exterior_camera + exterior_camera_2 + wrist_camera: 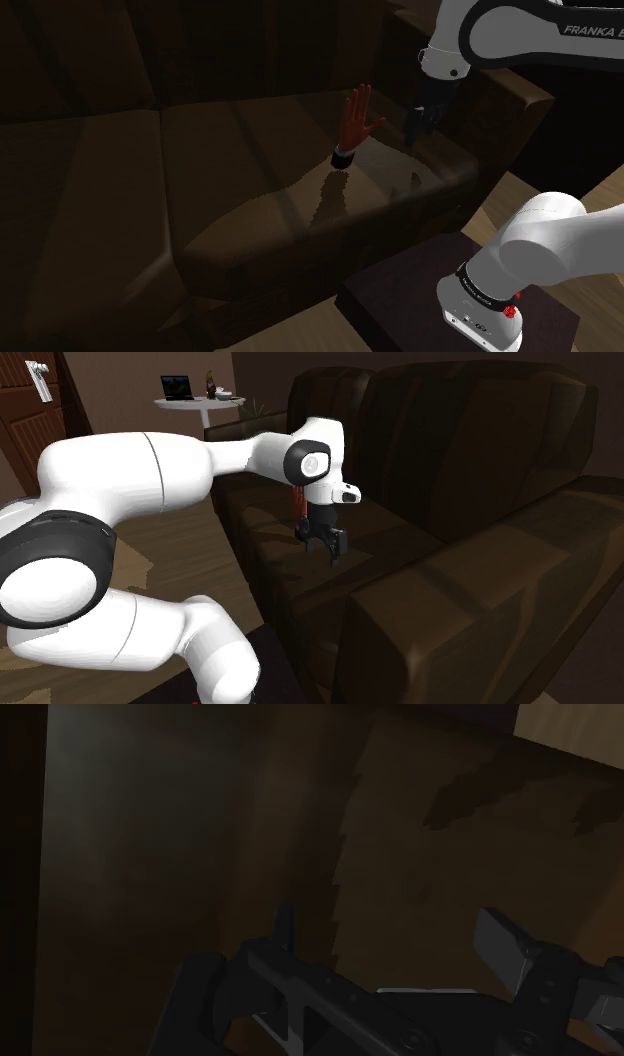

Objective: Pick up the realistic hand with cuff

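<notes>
Shoulder view above the sofa, second close behind the arm, sofa shared.

This is a living room in a home. A big dark brown sofa with deep cushions lies directly under the jaws of the gripper. Pale wooden floor spreads below and beside them. Far beyond them stand a small round white table carrying a laptop and a brown door.

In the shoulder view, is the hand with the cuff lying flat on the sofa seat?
No, the hand stands up on its dark cuff on the sofa seat, its open palm raised.
</notes>
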Controlling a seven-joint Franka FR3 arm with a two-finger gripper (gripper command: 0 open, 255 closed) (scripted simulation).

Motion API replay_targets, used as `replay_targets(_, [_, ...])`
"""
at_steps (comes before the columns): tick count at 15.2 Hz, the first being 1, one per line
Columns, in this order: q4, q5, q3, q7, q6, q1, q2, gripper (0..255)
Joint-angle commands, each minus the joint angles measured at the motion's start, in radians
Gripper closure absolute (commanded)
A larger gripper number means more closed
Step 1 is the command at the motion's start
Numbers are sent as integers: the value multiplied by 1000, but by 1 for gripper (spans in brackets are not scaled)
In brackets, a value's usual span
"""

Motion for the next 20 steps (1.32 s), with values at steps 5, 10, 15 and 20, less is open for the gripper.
replay_targets(5, [81, -1, -1, -167, 52, 85, 49, 0])
replay_targets(10, [169, 10, -1, -377, 102, 193, 83, 0])
replay_targets(15, [239, 32, -3, -589, 136, 305, 89, 0])
replay_targets(20, [184, 38, -3, -625, 190, 325, 73, 0])
